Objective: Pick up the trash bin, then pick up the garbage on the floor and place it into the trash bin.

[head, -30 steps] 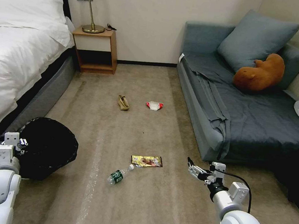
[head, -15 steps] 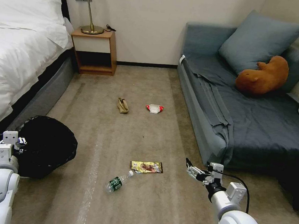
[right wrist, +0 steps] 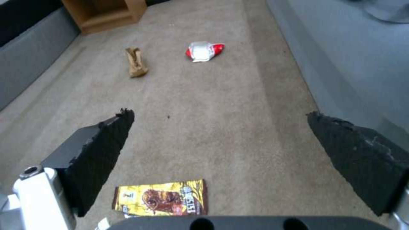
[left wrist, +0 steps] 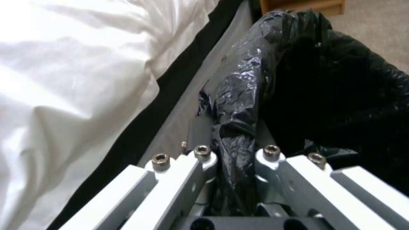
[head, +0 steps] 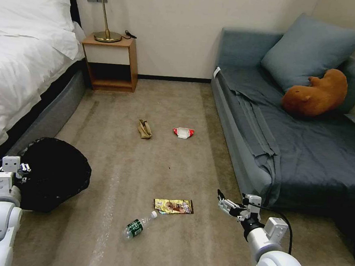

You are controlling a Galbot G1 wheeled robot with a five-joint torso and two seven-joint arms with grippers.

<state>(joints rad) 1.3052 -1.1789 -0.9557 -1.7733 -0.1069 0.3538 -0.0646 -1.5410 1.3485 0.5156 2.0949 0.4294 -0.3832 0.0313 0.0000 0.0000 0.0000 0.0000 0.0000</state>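
The trash bin (head: 55, 174), lined with a crinkly black bag, sits low at the left beside the bed. My left gripper (head: 22, 168) is shut on its bag-covered rim (left wrist: 234, 127). Garbage lies on the carpet. A clear bottle (head: 139, 224) with a green label and a yellow snack wrapper (head: 173, 206) are close by. A tan scrap (head: 144, 129) and a red-and-white wrapper (head: 183, 132) lie farther off. My right gripper (head: 221, 199) hangs open above the floor, right of the yellow wrapper (right wrist: 159, 202). Its fingers (right wrist: 219, 115) hold nothing.
A white-sheeted bed (head: 18, 61) runs along the left. A wooden nightstand (head: 111, 61) with a lamp stands at the back wall. A grey sofa (head: 300, 152) with a cushion and a brown plush animal (head: 315, 93) lines the right. Carpet lies between them.
The whole picture has shifted slightly, so the camera has moved; the litter now sits a little lower in view. Both grippers keep their pose and state.
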